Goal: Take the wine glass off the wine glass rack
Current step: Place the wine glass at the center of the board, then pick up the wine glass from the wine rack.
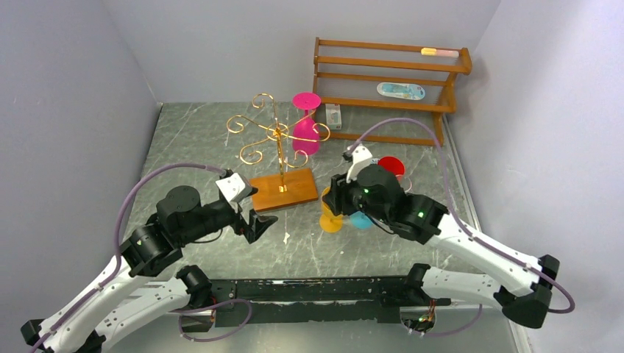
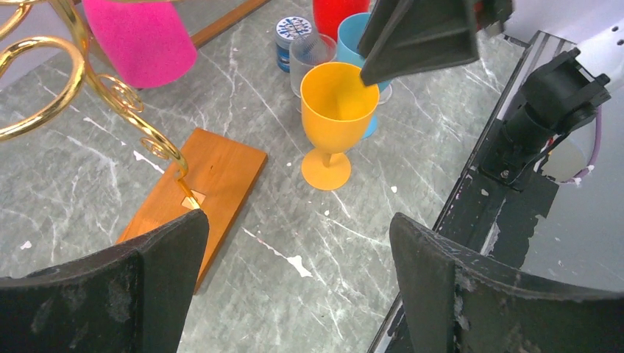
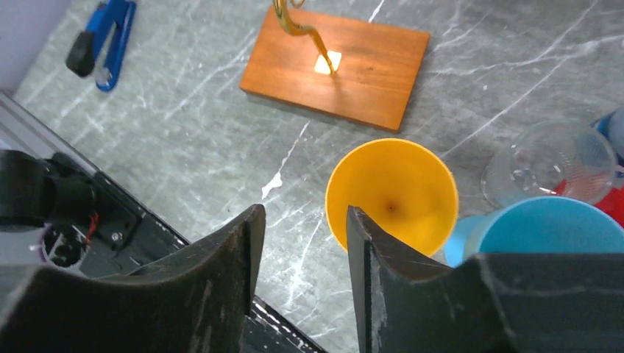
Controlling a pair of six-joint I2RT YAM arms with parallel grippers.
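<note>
The gold wire rack (image 1: 274, 134) stands on its orange-brown wooden base (image 1: 284, 190) at mid-table. A pink wine glass (image 1: 305, 132) hangs upside down on its right arm; its bowl shows in the left wrist view (image 2: 140, 37). An orange wine glass (image 1: 330, 219) stands upright on the table right of the base, also in both wrist views (image 2: 338, 110) (image 3: 394, 191). My right gripper (image 3: 302, 220) is open and empty, just above the orange glass's rim. My left gripper (image 2: 298, 243) is open and empty, well above the table near the base's front corner (image 2: 199, 191).
A blue glass (image 1: 361, 220), a red glass (image 1: 391, 165) and a clear cup (image 3: 552, 162) cluster right of the orange glass. A brown slatted shelf (image 1: 390, 81) stands at the back right. A blue clip (image 3: 103, 37) lies near the left wall.
</note>
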